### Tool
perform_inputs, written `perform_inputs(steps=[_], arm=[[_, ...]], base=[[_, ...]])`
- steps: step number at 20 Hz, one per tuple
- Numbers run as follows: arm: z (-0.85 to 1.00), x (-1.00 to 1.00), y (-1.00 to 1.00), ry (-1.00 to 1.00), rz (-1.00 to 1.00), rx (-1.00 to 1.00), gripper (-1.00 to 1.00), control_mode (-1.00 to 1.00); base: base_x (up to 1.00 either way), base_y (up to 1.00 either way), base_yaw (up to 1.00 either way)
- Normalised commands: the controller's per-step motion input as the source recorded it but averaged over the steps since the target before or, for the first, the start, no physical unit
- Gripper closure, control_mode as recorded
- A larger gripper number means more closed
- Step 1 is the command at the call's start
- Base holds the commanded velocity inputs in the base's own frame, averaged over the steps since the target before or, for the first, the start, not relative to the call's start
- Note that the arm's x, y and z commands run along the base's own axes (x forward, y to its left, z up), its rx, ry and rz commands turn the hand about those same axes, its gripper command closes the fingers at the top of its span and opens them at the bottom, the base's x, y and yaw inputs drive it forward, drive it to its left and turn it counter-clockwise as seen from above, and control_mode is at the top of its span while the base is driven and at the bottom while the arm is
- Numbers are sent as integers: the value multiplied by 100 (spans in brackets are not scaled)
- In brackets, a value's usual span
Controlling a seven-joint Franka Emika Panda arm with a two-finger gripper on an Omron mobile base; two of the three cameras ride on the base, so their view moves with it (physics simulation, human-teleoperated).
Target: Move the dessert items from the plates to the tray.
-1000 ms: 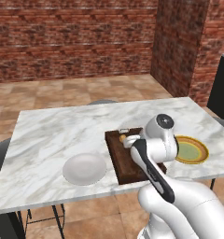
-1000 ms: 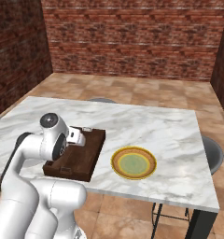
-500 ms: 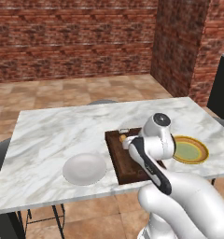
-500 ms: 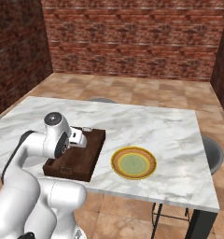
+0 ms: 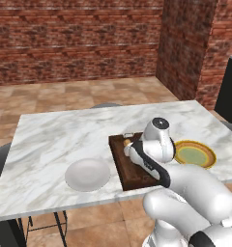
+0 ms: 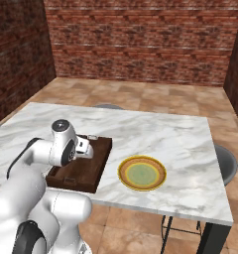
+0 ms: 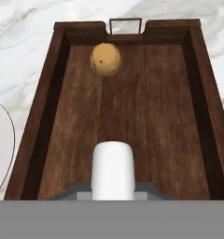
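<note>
The fingers' state could not be told. In the hand view, the white cylinder (image 7: 113, 169) was at 6 o'clock between the fingers, over the tray (image 7: 202, 100); the orange ball (image 7: 105, 59) sat apart near 12 o'clock. Both plates (image 5: 87, 174) (image 5: 194, 154) flanked the tray on the counter (image 5: 65, 135).

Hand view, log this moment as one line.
tray: orange ball inside near far handle | white cylinder over tray floor at fingers | both plates bare

Even, soft rendered light, faint shadows, slightly blurry
</note>
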Motion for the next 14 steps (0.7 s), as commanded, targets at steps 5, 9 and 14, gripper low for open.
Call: perform_inputs(steps=[5, 9, 14], arm=[[-62, 5, -1, -1, 0, 0, 100, -100], [-63, 0, -3, -4, 0, 0, 100, -100], [-55, 0, -5, -3, 0, 0, 100, -100]], base=[[0, 0, 0], [0, 0, 0], [0, 0, 0]])
